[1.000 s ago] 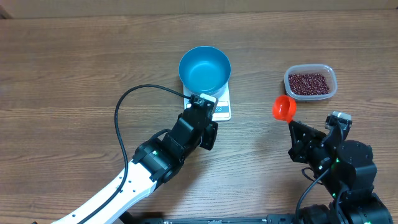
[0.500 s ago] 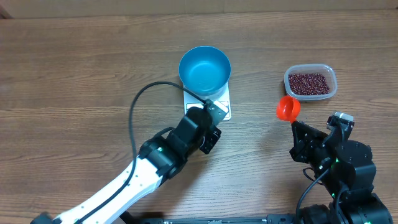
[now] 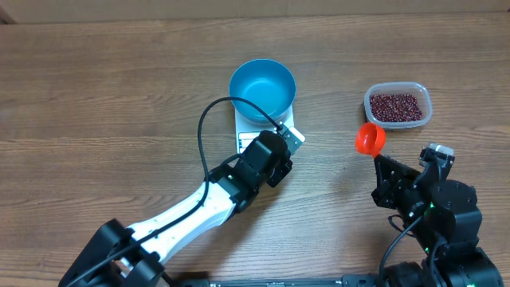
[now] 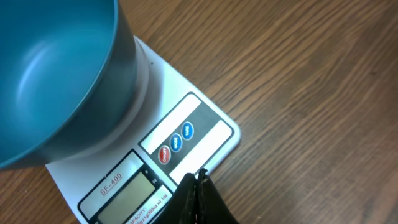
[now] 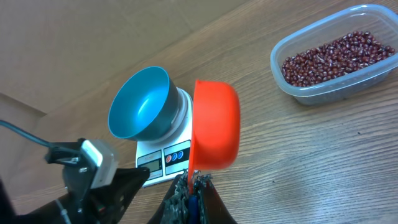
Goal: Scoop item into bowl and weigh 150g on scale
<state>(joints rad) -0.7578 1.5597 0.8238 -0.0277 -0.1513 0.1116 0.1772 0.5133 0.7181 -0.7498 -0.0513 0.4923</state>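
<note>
Left pincer (image 4: pixel 198 185) closed at white scale (image 4: pixel 216 132); right pincer (image 5: pixel 189 184) tight on red scoop (image 5: pixel 215 130).

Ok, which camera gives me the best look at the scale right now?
Left wrist. The scale fills much of that frame, display window and three buttons plain beside the bowl. Overhead, the bowl and the left arm hide most of the scale. Right wrist shows its front panel, but small.
</note>
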